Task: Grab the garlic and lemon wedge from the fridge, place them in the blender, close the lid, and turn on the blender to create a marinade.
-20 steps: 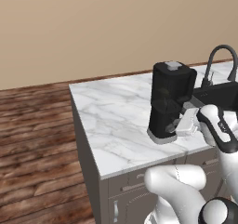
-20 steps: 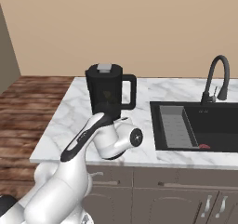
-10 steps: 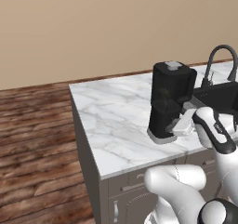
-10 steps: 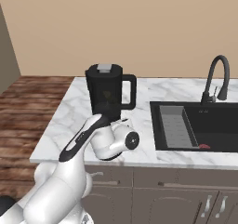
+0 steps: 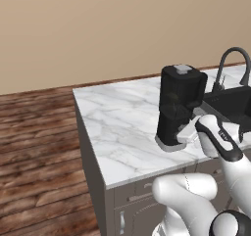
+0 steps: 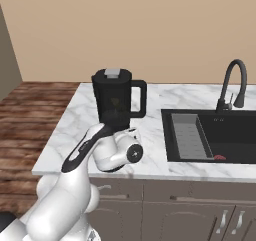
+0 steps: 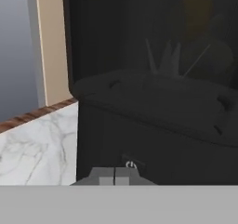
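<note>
One step looks left — lid [image 5: 183, 69] on the blender [image 5: 177, 107] at the counter [image 5: 122, 127] edge, end effector [image 7: 115, 175] pressed shut and empty just under the power mark — a short, straight push should start it.

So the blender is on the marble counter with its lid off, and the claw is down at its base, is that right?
Not quite: the lid is on the blender, as the right base view shows. The rest holds: the blender stands on the marble counter, and the claw is down at its base.
</note>
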Controlling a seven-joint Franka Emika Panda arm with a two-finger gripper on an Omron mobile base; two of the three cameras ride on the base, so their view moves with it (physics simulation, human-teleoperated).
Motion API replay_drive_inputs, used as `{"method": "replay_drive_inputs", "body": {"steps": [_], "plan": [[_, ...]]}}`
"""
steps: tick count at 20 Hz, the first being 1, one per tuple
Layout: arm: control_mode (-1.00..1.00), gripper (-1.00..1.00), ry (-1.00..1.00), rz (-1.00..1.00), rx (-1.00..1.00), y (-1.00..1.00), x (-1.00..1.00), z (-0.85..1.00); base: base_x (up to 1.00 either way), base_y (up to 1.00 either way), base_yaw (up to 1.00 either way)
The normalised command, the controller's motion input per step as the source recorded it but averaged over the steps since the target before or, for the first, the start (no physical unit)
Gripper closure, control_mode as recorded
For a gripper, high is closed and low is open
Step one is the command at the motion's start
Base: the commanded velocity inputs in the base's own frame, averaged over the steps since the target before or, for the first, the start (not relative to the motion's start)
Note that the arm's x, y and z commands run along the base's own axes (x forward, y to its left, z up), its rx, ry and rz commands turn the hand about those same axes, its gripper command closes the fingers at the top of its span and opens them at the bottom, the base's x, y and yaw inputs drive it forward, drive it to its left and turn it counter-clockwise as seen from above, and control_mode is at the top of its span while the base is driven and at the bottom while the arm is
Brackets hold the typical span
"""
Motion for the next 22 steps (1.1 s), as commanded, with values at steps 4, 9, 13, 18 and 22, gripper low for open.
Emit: {"method": "replay_drive_inputs", "body": {"steps": [4, 9, 13, 18, 22], "plan": [[-1.00, 1.00, 0.01, 0.00, 0.00, 0.00, 0.24, -0.08, 0.00, 0.00, 0.00], [-1.00, 1.00, 0.02, 0.00, 0.00, -0.01, 0.21, -0.07, 0.00, 0.00, 0.00], [-1.00, 1.00, 0.05, 0.00, 0.00, -0.05, 0.16, 0.00, 0.00, 0.00, 0.00], [-1.00, 1.00, 0.10, 0.00, 0.00, -0.06, 0.13, 0.00, 0.00, 0.00, 0.00], [-1.00, 1.00, 0.08, -0.01, 0.00, 0.00, 0.05, 0.00, 0.00, 0.00, 0.00]]}}
